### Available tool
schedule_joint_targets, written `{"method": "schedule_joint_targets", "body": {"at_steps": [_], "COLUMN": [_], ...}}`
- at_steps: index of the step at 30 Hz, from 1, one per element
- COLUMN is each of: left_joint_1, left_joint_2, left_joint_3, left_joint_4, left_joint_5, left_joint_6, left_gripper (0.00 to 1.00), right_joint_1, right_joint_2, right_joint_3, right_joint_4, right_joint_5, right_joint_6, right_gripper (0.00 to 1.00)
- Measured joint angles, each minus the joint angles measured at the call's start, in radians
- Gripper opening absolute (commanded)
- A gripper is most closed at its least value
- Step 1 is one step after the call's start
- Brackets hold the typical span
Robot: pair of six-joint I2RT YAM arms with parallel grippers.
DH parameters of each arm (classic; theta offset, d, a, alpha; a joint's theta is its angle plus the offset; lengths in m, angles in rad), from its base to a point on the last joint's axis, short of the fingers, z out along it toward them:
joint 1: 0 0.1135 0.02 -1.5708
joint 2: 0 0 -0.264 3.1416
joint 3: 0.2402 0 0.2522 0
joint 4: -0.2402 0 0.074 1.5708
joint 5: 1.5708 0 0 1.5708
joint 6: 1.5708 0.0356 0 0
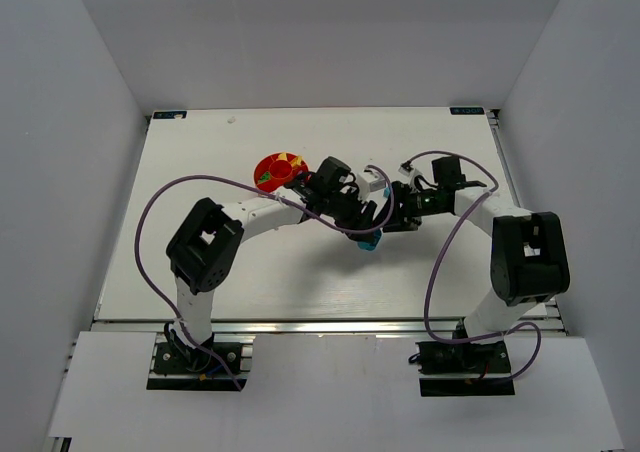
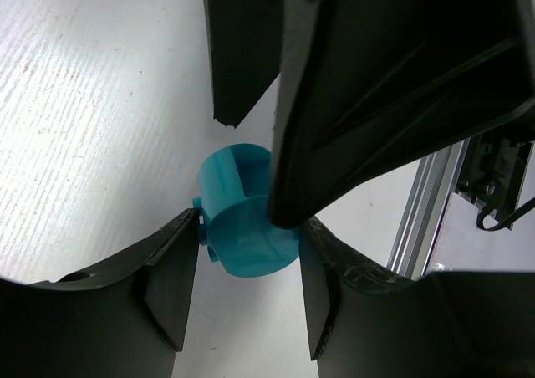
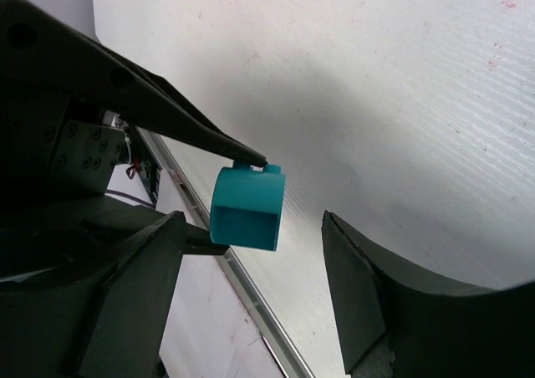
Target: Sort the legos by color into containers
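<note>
A teal-blue lego [image 2: 238, 227], a rounded piece with small studs, sits between the tips of my left gripper [image 2: 249, 227], which is shut on it. In the right wrist view the teal lego [image 3: 247, 206] is pinched by the left gripper's thin fingertips [image 3: 242, 154] well above the table. My right gripper [image 3: 251, 227] is open, its jaws wide on either side of the lego without gripping it. One right finger [image 2: 351, 102] looms over the lego. The red tub [image 1: 262, 164] stands at the left arm's far side with yellow and green pieces in it.
Both grippers [image 1: 372, 220] meet near the table's middle, with the teal lego [image 1: 369, 240] just below them. The table's front aluminium rail [image 2: 426, 202] is close by. Purple cables loop from both arms.
</note>
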Motion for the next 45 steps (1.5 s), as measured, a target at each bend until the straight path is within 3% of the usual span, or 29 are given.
{"method": "schedule_joint_targets", "body": {"at_steps": [6, 8, 14, 15, 19, 20, 23, 26, 31, 35, 40, 45], "left_joint_1": [-0.008, -0.011, -0.017, -0.017, -0.017, -0.017, -0.019, -0.016, -0.002, 0.013, 0.05, 0.08], "left_joint_2": [0.0, 0.0, 0.0, 0.0, 0.0, 0.0, 0.0, 0.0, -0.057, -0.26, -0.621, -0.927], "left_joint_3": [0.0, 0.002, 0.013, 0.014, 0.023, 0.029, 0.048, 0.073, 0.07, 0.018, -0.059, -0.259], "left_joint_4": [0.0, 0.0, -0.004, -0.004, -0.016, -0.024, -0.046, -0.063, -0.097, -0.117, -0.109, -0.07], "left_joint_5": [0.0, 0.0, -0.018, -0.019, -0.03, -0.034, -0.039, -0.042, -0.099, -0.27, -0.579, -0.826], "left_joint_6": [-0.001, 0.0, 0.0, 0.0, 0.0, 0.0, 0.006, 0.011, 0.018, 0.018, 0.006, -0.023], "left_gripper": [0.11, 0.11, 0.14, 0.16, 0.53, 0.66, 0.76, 0.79, 0.98, 0.98, 0.98, 0.98], "right_joint_1": [0.027, 0.035, 0.048, 0.048, 0.049, 0.048, 0.048, 0.048, 0.056, 0.078, 0.155, 0.287], "right_joint_2": [0.012, 0.017, 0.025, 0.025, 0.025, 0.025, 0.025, 0.025, 0.021, 0.015, 0.031, 0.148], "right_joint_3": [0.0, 0.001, 0.006, 0.006, 0.012, 0.013, 0.019, 0.032, 0.09, 0.189, 0.399, 0.676], "right_joint_4": [0.002, 0.005, 0.005, 0.005, 0.005, 0.005, 0.002, -0.006, -0.029, -0.039, -0.05, -0.065], "right_joint_5": [0.026, 0.032, 0.041, 0.044, 0.044, 0.043, 0.039, 0.035, 0.042, 0.074, 0.113, 0.13], "right_joint_6": [0.01, 0.011, 0.027, 0.032, 0.03, 0.031, 0.022, 0.001, -0.047, -0.105, -0.205, -0.306], "right_gripper": [0.68, 0.6, 0.25, 0.15, 0.0, 0.0, 0.0, 0.0, 0.0, 0.0, 0.0, 0.0]}}
